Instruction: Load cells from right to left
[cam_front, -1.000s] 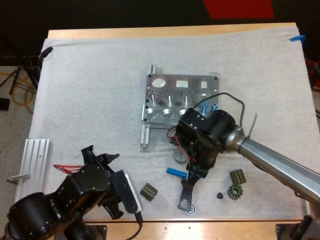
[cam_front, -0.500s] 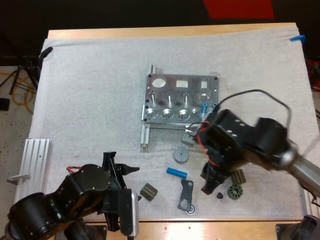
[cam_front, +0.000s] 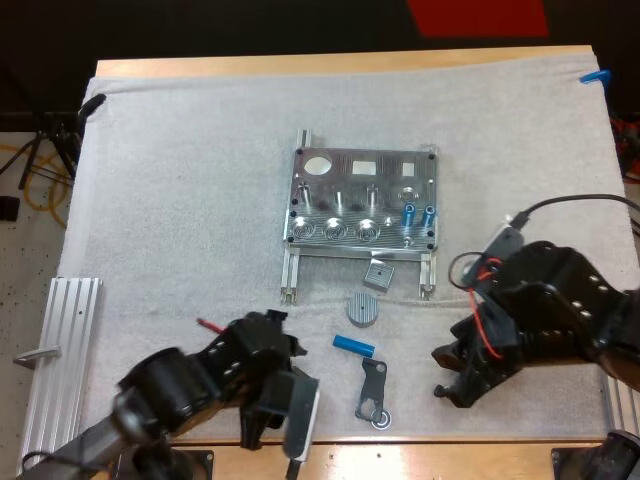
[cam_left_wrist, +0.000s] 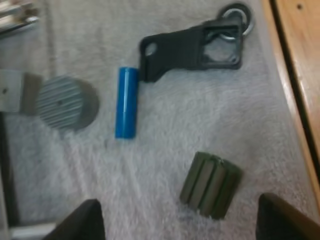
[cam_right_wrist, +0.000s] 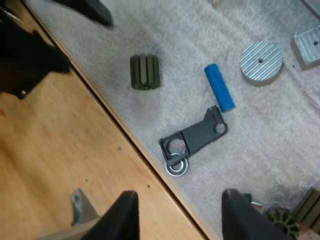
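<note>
A silver ribbed rail (cam_front: 68, 318) lies at the mat's left edge. My left gripper (cam_left_wrist: 181, 226) hangs over the front of the mat. Its two fingers are wide apart and hold nothing. Just under it sits a green ribbed part (cam_left_wrist: 210, 185). A bit past that, a loose blue cell (cam_left_wrist: 126, 102) lies on its side, right beside the end of a black bracket (cam_left_wrist: 190, 47). A round grey disc (cam_left_wrist: 66, 102) is near it. Farther back sits the metal fixture (cam_front: 345, 180). In its right end stand two blue cells (cam_front: 408, 213), side by side. My right gripper (cam_right_wrist: 180, 212) is over the right front part of the mat, fingers apart, holding nothing.
</note>
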